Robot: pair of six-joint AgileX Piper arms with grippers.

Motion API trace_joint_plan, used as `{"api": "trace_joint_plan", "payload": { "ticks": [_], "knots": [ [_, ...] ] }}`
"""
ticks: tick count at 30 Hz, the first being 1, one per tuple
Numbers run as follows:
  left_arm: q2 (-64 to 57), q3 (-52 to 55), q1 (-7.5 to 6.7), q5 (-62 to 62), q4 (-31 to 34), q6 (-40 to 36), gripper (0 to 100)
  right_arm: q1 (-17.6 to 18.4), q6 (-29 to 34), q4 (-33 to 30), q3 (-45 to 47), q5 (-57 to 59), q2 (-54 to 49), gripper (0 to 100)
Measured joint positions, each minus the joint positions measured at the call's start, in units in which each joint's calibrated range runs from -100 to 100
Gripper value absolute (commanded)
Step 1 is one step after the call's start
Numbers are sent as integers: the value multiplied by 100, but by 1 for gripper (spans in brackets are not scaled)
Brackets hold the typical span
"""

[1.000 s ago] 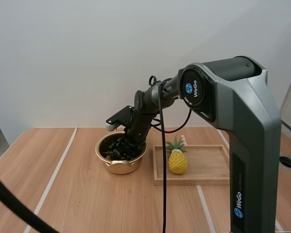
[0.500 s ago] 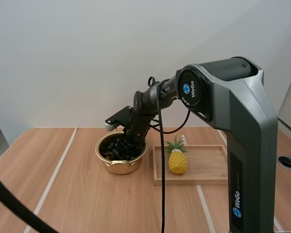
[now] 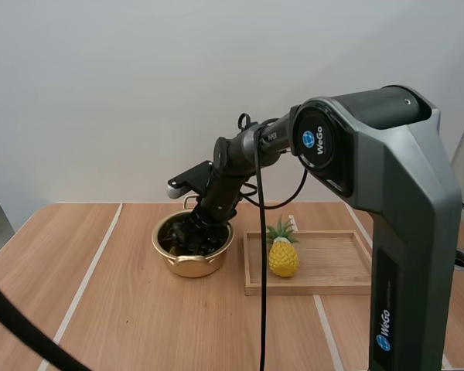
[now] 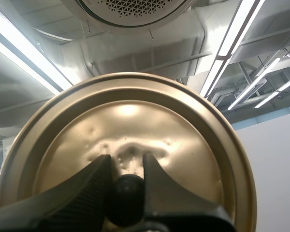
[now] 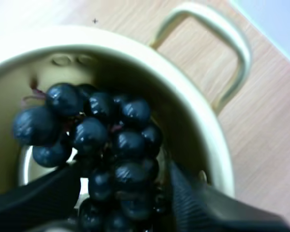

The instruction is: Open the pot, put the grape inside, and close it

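Observation:
The gold pot (image 3: 192, 266) stands uncovered on the table, and the dark bunch of grapes (image 3: 182, 241) lies inside it. My right gripper (image 3: 196, 230) reaches down into the pot. In the right wrist view the grapes (image 5: 111, 135) rest against the pot's wall (image 5: 183, 111), and my right gripper (image 5: 123, 193) is open, one finger on each side of the bunch. In the left wrist view my left gripper (image 4: 126, 163) is shut on the black knob (image 4: 126, 195) of the gold lid (image 4: 130, 125), whose top side faces the camera.
A wooden tray (image 3: 332, 267) lies right of the pot with a toy pineapple (image 3: 283, 255) at its left end. The pot's loop handle (image 5: 222, 43) sticks out over the table. Bare tabletop spreads to the left and front of the pot.
My right gripper's fingers have spread apart and let go of the grapes, which now lie in the pot. The right arm has shifted slightly. The left gripper's hold on the lid is unchanged.

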Motion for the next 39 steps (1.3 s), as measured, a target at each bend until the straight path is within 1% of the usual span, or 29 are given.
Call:
{"api": "trace_joint_plan", "payload": {
  "ticks": [7,16,21,26,33,36,39],
  "knots": [
    [0,0,0,0,0,0,0,10,0,-22,0,0,-241,100],
    [0,0,0,146,0,0,0,16,0,-22,0,0,-266,100],
    [0,0,0,221,0,89,0,16,9,-264,9,-16,-470,100],
    [0,0,0,221,0,150,0,16,75,-581,9,-377,-1103,100],
    [0,0,0,173,0,251,0,-8,506,-695,9,-1248,-2166,100],
    [0,0,0,173,11,311,0,-172,751,-706,9,-1658,-2604,100],
    [0,0,0,151,67,321,0,-455,915,-706,9,-2101,-3049,100]
  ]
}}
